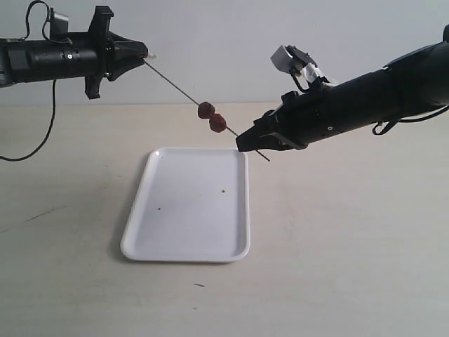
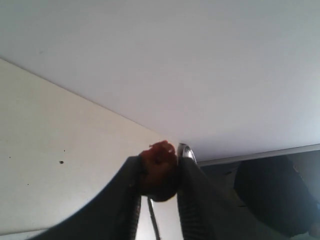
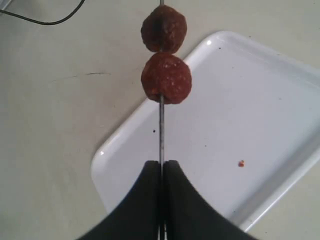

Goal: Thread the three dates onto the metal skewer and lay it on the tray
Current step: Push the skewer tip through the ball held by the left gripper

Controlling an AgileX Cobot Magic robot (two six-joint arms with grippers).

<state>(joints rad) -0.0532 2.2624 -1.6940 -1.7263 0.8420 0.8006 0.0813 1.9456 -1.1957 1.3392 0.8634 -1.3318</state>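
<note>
The metal skewer (image 1: 175, 88) slants down over the table from my left gripper (image 1: 146, 53) to my right gripper (image 1: 242, 142). Two dates (image 1: 205, 109) (image 1: 218, 123) sit threaded on it near its middle, above the far edge of the white tray (image 1: 189, 210). In the left wrist view my left gripper (image 2: 160, 155) is shut on the third date (image 2: 159, 170), and the skewer (image 2: 153, 220) runs out from under that date. In the right wrist view my right gripper (image 3: 161, 164) is shut on the skewer (image 3: 161, 130) just short of the two dates (image 3: 163, 28) (image 3: 166, 78). The skewer's tip pokes out past the right gripper.
The tray (image 3: 250, 100) lies flat on the beige table with a few dark specks and a red crumb (image 3: 241, 163) on it. A black cable (image 1: 28, 151) loops over the table at the left. A pale wall stands behind.
</note>
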